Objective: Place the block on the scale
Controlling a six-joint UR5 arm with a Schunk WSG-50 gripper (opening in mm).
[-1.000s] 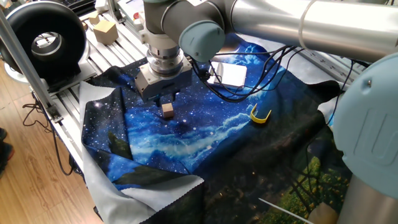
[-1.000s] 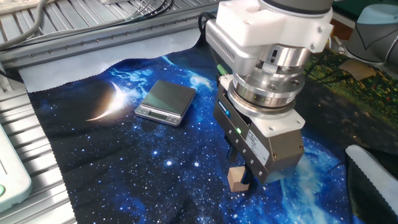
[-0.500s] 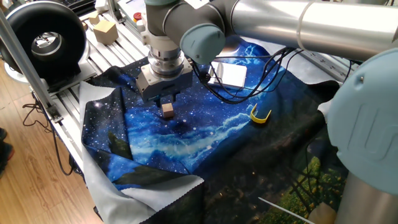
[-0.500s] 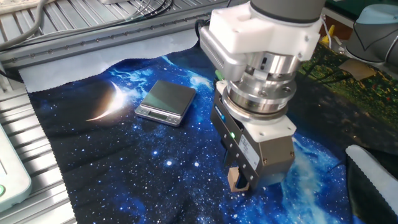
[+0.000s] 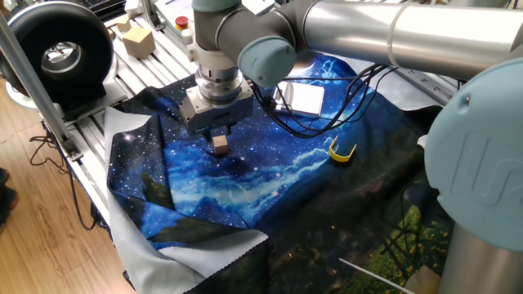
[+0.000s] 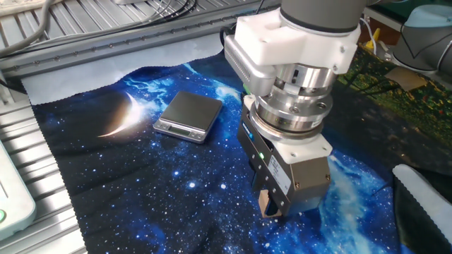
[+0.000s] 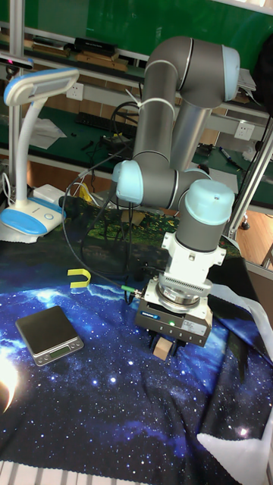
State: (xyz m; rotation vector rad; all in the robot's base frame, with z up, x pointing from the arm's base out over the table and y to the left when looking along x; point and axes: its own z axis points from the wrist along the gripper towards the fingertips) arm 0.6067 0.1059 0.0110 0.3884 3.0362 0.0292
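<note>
The block (image 5: 220, 145), a small brown wooden cube, rests on the starry blue cloth. My gripper (image 5: 218, 137) stands upright directly over it, open, with its dark fingers reaching down on either side of the cube. In the other fixed view the gripper (image 6: 275, 207) hides the right part of the block (image 6: 265, 204). The tall fixed view shows the block (image 7: 161, 348) poking out just under the gripper (image 7: 164, 341). The scale (image 6: 189, 114) lies flat and bare on the cloth some way off, also seen as the scale (image 5: 304, 99) and the scale (image 7: 48, 334).
A yellow curved piece (image 5: 341, 151) lies on the cloth in front of the scale (image 7: 78, 278). Black cables (image 5: 327, 106) trail over the cloth near the scale. A larger pale wooden block (image 5: 136, 39) sits on the metal rails at the back left. The cloth's loose edge (image 5: 204, 253) is folded up in front.
The gripper has shifted slightly and sunk lower over the block, now covering more of it. The block and the scale have not moved.
</note>
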